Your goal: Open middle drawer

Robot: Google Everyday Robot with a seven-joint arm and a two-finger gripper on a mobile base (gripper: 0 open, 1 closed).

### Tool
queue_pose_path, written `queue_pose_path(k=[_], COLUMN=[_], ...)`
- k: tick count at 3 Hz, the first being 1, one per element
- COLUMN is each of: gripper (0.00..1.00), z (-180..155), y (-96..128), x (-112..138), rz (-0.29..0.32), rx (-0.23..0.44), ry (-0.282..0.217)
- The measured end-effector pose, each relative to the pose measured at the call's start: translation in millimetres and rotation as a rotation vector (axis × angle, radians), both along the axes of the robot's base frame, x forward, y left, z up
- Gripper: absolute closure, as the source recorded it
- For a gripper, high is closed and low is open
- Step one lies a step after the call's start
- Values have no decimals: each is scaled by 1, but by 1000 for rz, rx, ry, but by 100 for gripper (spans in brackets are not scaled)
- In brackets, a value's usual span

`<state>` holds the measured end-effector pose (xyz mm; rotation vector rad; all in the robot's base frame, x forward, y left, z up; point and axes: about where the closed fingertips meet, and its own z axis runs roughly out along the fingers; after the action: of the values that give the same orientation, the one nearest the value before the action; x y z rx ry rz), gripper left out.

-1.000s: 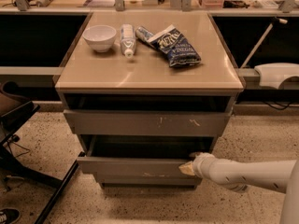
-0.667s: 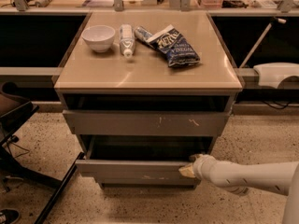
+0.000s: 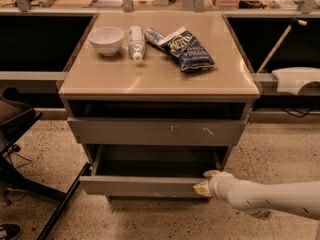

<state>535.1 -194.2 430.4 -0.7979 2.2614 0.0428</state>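
The middle drawer is a plain grey front low on the cabinet, slid partway out so its shallow dark grey inside shows. My gripper is at the right end of that front, reaching in from the lower right on a white arm. One pale fingertip sits behind the front's top edge and the other in front of it, so the gripper is shut on the panel. Above it, the wider grey front with white scratch marks is pushed in.
On the tan cabinet top are a white bowl, a white tube and a blue snack bag. A dark chair frame stands on the speckled floor at left. A white device sits on the right ledge.
The middle drawer has slid a little further out toward the camera, and my gripper has moved with its right end.
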Motion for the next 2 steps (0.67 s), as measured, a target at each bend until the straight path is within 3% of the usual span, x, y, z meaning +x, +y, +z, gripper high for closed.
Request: queue_pose_path(k=[2], gripper=[100], z=[3], y=[-2], x=[-9], rz=[-4], rx=[-3], ry=[2])
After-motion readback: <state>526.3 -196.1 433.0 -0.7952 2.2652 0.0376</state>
